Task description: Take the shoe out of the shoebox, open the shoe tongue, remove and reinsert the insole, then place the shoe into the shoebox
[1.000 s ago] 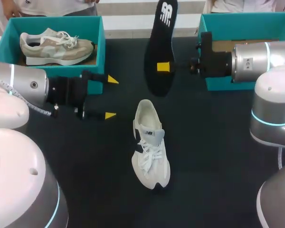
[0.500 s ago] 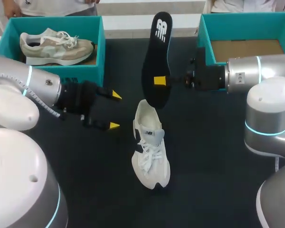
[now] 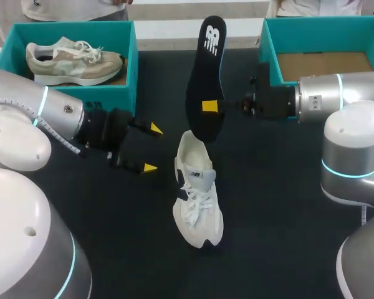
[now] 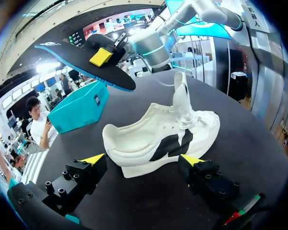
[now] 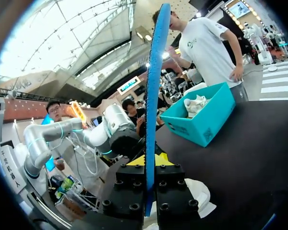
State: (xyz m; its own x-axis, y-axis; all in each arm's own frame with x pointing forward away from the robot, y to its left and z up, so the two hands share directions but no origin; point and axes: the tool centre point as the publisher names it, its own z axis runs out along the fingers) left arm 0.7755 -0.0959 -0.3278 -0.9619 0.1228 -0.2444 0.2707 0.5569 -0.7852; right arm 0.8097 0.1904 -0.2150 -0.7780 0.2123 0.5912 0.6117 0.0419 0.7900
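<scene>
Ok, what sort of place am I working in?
Likely a shoe-handling demo bench: a black table, two teal shoeboxes, a white shoe, and an insole clamped in the right end effector.

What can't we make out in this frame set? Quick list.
Head view: the near part of the right shoebox floor is hidden by the right arm.
Left wrist view: that box's inside is hidden by its own wall.
Right wrist view: the white shoe is mostly hidden under the right claw.
Right wrist view: the insole is edge-on, so its faces are unseen.
</scene>
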